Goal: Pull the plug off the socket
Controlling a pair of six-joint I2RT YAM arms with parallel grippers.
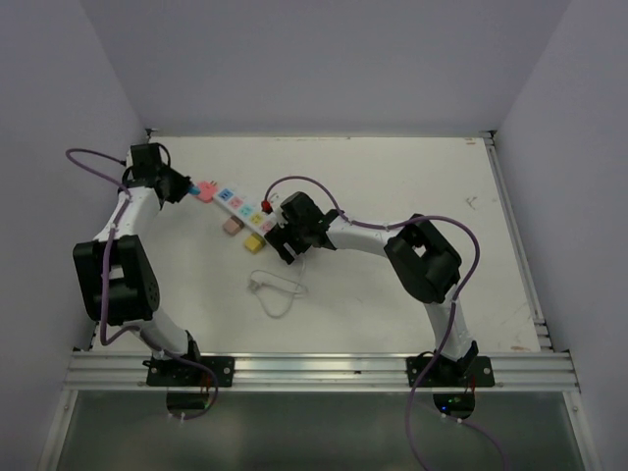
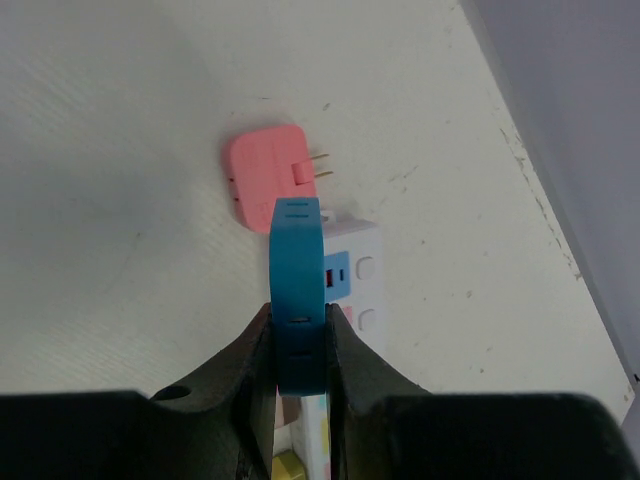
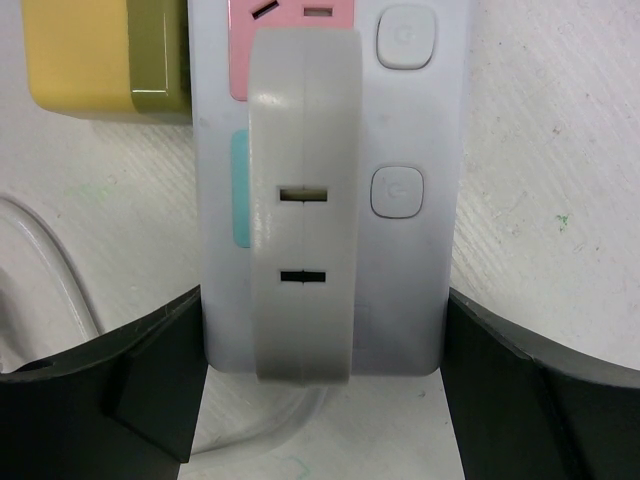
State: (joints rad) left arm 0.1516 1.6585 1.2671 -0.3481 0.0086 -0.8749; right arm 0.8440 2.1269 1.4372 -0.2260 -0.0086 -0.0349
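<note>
White table [image 1: 412, 177], pale walls [image 1: 324, 59] close on three sides, open board to the right gripper's [image 3: 325, 340] right. It stands wide, fingers [image 3: 150, 380] pressed against both sides of the socket's [image 3: 410, 270] end. Left gripper [image 2: 298, 325], near the wall corner, pinches a blue plug [image 2: 298, 270]; a pink plug [image 2: 265, 180] lies loose just ahead. Blue seated or free? Free.
</note>
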